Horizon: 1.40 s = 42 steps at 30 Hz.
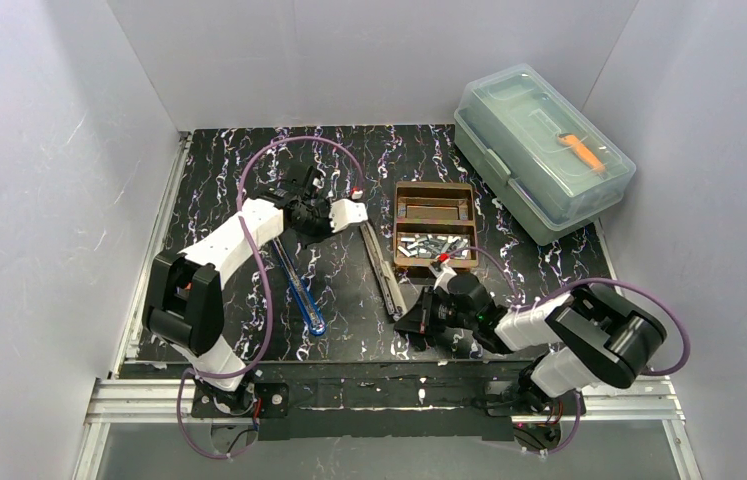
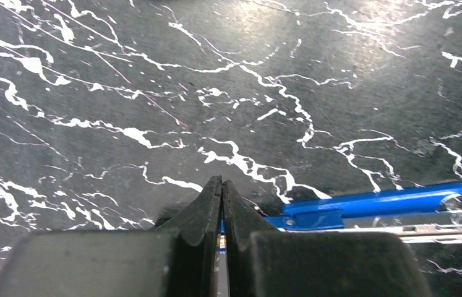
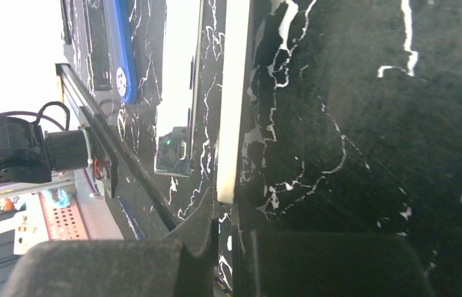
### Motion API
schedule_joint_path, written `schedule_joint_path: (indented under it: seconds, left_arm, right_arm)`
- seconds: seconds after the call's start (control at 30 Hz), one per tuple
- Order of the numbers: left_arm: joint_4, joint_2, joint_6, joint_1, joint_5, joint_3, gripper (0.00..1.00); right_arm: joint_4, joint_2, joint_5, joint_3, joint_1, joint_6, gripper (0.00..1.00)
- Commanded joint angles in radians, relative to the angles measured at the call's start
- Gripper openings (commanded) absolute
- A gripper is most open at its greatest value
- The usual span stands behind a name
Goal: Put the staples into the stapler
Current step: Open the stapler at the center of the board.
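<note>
Three white walls [image 1: 49, 150] hem the black marbled table [image 1: 219, 170]. A clear lidded box [image 1: 544, 150] fills its far right corner, and bare mat lies at far left. The staples [image 1: 436, 244] lie in the near compartment of the brown tray [image 1: 397, 225]. The left gripper [image 2: 222, 185] is clenched, tips pressed together, over the blue stapler [image 2: 389, 201]. The right gripper [image 3: 221, 216] is slightly open, its tips on either side of the near end of the long pale bar [image 3: 235, 93]; contact cannot be told.

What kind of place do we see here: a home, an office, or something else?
Most likely a robot test cell in a laboratory. A left arm and a right arm are bolted to a metal rail, and plain white walls close in the small black marbled table.
</note>
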Motion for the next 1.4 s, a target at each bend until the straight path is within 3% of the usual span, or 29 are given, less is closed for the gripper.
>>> schedule_joint_path:
  seconds: [0.0, 0.13, 0.17, 0.3, 0.43, 0.5, 0.7, 0.9, 1.07, 1.13, 1.27, 1.37]
  left_arm:
    - [-0.149, -0.038, -0.065, 0.003, 0.043, 0.074, 0.00]
    - [-0.261, -0.033, -0.165, 0.010, 0.063, 0.156, 0.04]
    - [-0.290, -0.032, -0.204, 0.015, 0.084, 0.180, 0.10]
    - [-0.339, -0.057, -0.328, 0.049, 0.107, 0.234, 0.53]
    - [-0.345, -0.130, -0.420, 0.100, 0.133, 0.210, 0.72]
    - [-0.366, -0.169, -0.434, 0.121, 0.133, 0.190, 0.78]
    - [-0.426, -0.248, -0.449, 0.189, 0.125, 0.138, 0.81]
    - [-0.490, -0.256, -0.439, 0.256, 0.132, 0.115, 0.81]
    - [-0.475, -0.224, -0.432, 0.329, 0.138, 0.086, 0.81]
    - [-0.453, -0.221, -0.429, 0.353, 0.141, 0.065, 0.81]
    - [-0.437, -0.225, -0.415, 0.372, 0.140, 0.032, 0.81]
    - [-0.425, -0.241, -0.400, 0.375, 0.143, -0.002, 0.81]
  right_arm:
    - [-0.040, 0.061, -0.082, 0.047, 0.017, -0.017, 0.01]
    - [-0.010, 0.111, -0.101, 0.110, 0.047, 0.030, 0.01]
    - [-0.005, 0.122, -0.099, 0.124, 0.056, 0.042, 0.01]
    - [0.007, 0.171, -0.080, 0.174, 0.075, 0.095, 0.01]
    - [0.127, 0.248, -0.064, 0.189, 0.084, 0.194, 0.01]
    - [0.200, 0.297, -0.048, 0.188, 0.095, 0.254, 0.12]
    - [0.238, 0.357, 0.001, 0.202, 0.153, 0.309, 0.44]
    - [-0.102, 0.159, 0.118, 0.256, 0.177, 0.171, 0.67]
    - [-0.383, 0.020, 0.192, 0.304, 0.184, 0.084, 0.77]
    - [-0.417, -0.013, 0.192, 0.303, 0.186, 0.077, 0.79]
    - [-0.476, -0.050, 0.209, 0.311, 0.202, 0.066, 0.79]
    - [-0.598, -0.052, 0.264, 0.427, 0.215, -0.003, 0.78]
